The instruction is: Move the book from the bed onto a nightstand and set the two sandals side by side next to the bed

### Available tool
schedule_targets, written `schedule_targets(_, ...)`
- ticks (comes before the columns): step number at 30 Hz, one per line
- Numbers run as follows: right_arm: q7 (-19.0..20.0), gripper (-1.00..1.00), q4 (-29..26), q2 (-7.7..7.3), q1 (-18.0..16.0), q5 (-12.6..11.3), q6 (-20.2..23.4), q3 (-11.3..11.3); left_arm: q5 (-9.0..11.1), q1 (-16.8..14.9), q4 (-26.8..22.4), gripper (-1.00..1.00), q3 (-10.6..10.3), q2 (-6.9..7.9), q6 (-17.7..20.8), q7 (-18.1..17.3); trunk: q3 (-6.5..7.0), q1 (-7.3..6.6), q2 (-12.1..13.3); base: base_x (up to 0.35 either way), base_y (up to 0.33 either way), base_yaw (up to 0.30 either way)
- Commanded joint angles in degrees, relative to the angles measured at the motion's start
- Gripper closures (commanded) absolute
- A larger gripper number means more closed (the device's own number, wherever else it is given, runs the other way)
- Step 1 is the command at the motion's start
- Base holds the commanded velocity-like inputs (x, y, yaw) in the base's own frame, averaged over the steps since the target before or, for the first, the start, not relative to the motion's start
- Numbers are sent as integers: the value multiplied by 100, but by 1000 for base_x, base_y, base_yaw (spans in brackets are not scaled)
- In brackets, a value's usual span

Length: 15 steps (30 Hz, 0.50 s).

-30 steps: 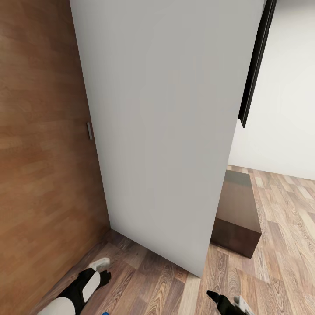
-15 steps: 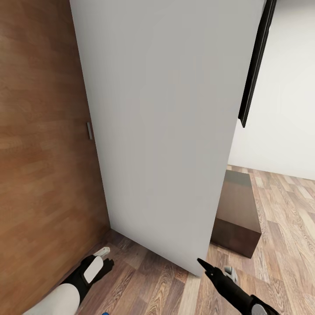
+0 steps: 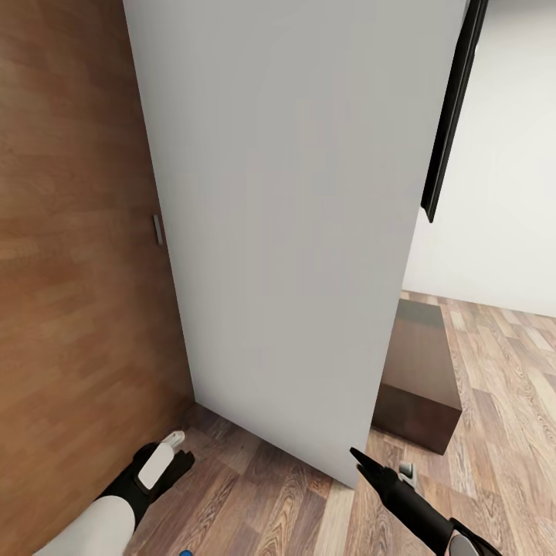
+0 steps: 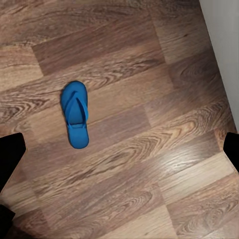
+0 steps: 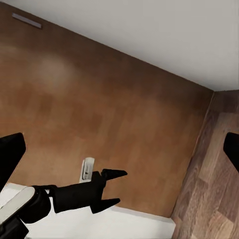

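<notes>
One bright blue sandal [image 4: 74, 114] lies flat on the wood-plank floor, seen straight down through my left gripper [image 4: 119, 154], which hangs well above it and is open, with its black fingers [image 4: 11, 154] at both edges of the picture. A sliver of blue sandal [image 3: 184, 553] peeks in at the head view's lower edge. My left gripper [image 3: 182, 457] is low by the brown wooden wall; the right wrist view shows the left gripper [image 5: 117, 188] with its fingers spread. My right gripper [image 3: 382, 463] is open and empty near the grey panel's corner. The book, the bed and the second sandal are out of view.
A tall light-grey panel [image 3: 293, 216] stands close in front. A brown wooden wall [image 3: 69, 270] closes off the left. A low dark-brown cabinet [image 3: 421, 371] sits behind the panel at the right, under a black-framed fixture [image 3: 452, 116] on the white wall. Open floor [image 3: 510, 432] lies to the right.
My right arm has risen from the lower edge and reached forward towards the grey panel's corner. My left gripper has moved a little up and forward. The camera has held still.
</notes>
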Motion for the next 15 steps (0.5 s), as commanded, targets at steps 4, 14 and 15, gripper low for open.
schedule_targets(4, 69, -100, 11, 21, -3, -49, 25, -1, 76, -2, -50, -100, 19, 121, 161, 29, -79, 88, -165, 0, 0, 0)
schedule_targets(14, 105, -100, 85, 34, -3, -45, 0, -1, 75, -2, -15, -100, 30, 207, 518, 17, -258, 308, -566, 0, 0, 0)
schedule_targets(15, 108, -100, 89, 32, -3, -45, 1, -1, 75, -2, -5, -100, 30, 204, 531, 28, -276, 330, -607, 0, 0, 0)
